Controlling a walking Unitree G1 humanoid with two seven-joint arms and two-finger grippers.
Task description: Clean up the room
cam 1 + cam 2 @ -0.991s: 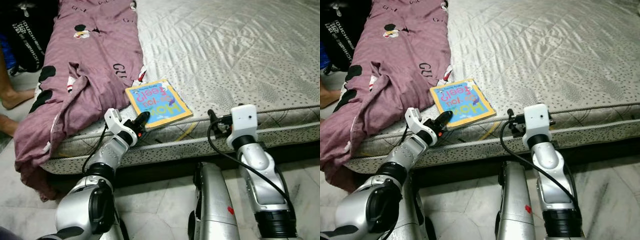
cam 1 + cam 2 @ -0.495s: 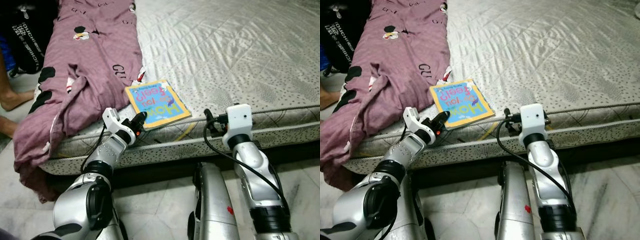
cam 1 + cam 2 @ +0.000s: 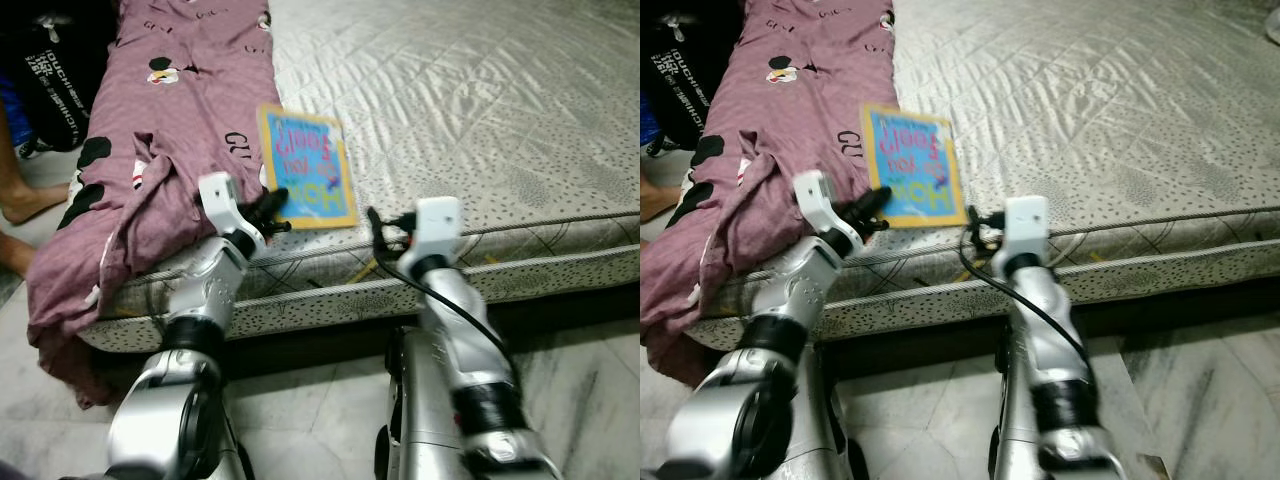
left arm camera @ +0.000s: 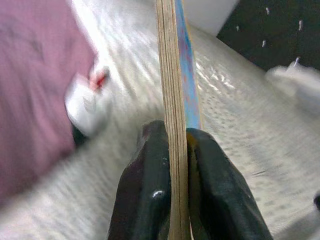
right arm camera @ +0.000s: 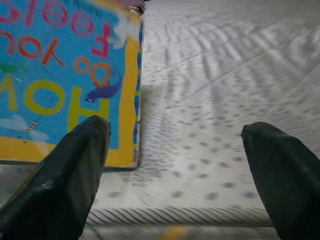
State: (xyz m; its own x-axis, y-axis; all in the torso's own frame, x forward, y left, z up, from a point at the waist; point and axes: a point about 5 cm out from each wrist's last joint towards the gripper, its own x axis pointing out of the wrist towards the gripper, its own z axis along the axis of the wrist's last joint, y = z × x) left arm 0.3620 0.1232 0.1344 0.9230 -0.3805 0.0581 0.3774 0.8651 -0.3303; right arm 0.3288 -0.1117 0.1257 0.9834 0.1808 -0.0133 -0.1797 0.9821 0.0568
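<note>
Bedroom mattress (image 3: 480,120) edge: the book (image 3: 305,168) stands tilted up on it, its lower edge pinched between the left gripper's (image 3: 274,203) 2 fingers. That thin hold, probably near a corner, could let it swing or slip free. Right gripper (image 5: 175,165), spread wide, waits just beside the book, at the mattress edge.

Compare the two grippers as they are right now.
The left gripper is shut on the book, pinching its edge and holding it tilted up off the mattress; the right gripper is open and holds nothing. The left sits beside the purple blanket; the right hovers at the mattress edge by the book's corner. Both have black fingers.
</note>
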